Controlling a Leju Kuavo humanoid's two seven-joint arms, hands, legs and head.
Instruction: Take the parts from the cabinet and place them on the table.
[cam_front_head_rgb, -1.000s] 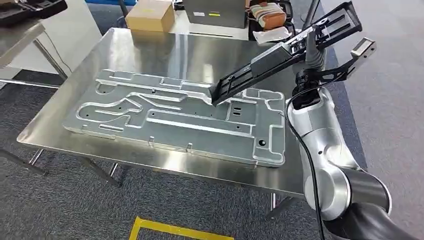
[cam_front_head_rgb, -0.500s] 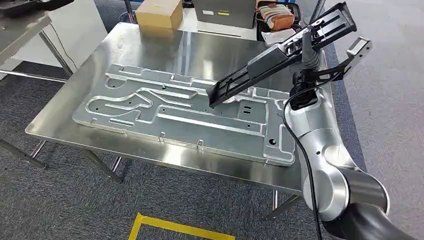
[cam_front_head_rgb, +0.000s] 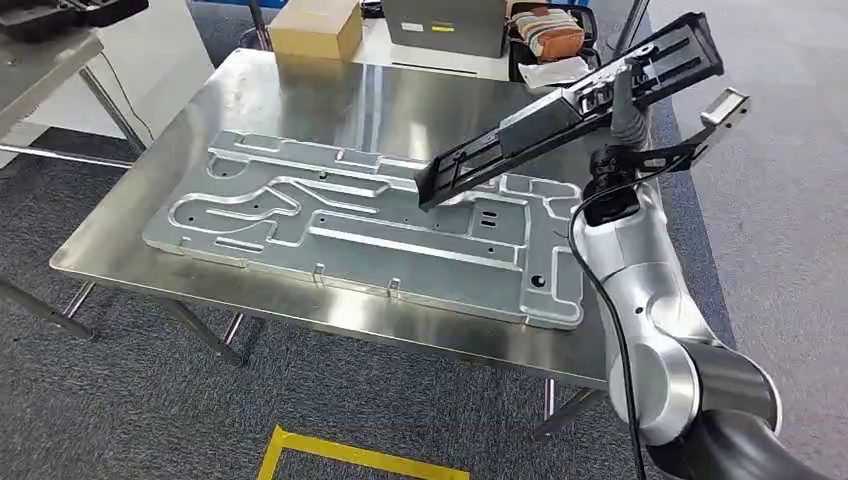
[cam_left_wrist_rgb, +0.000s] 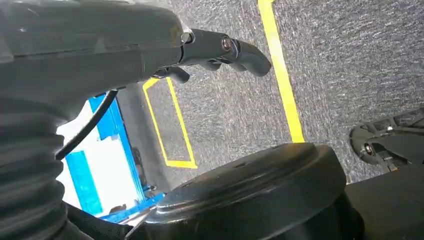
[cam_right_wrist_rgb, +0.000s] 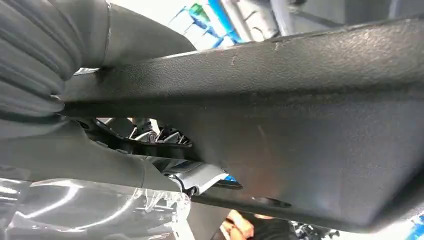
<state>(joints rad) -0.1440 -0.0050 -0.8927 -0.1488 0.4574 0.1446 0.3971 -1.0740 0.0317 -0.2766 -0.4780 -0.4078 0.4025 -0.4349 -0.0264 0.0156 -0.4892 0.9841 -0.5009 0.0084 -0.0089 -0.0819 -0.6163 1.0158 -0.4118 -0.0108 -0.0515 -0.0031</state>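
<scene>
A long black plastic part (cam_front_head_rgb: 560, 110) slants above the right side of the steel table (cam_front_head_rgb: 300, 95), its lower end just over the big machined aluminium plate (cam_front_head_rgb: 350, 230) that lies flat there. My right hand (cam_front_head_rgb: 622, 100) grips the part near its upper end, and the part hides most of the hand. In the right wrist view the black part (cam_right_wrist_rgb: 280, 125) runs across the picture with shiny clear plastic wrap below it. My left hand (cam_left_wrist_rgb: 220, 47) hangs over the grey carpet and holds nothing, with its dark fingers loosely extended.
A cardboard box (cam_front_head_rgb: 318, 27), a grey case (cam_front_head_rgb: 440, 22) and a bag (cam_front_head_rgb: 545, 30) stand at the table's far edge. Another table (cam_front_head_rgb: 45, 45) stands at the left. Yellow tape (cam_front_head_rgb: 350, 462) marks the carpet in front of the table.
The whole picture has shifted a little, so the camera has moved. The black part stays in my right hand in much the same slant over the plate.
</scene>
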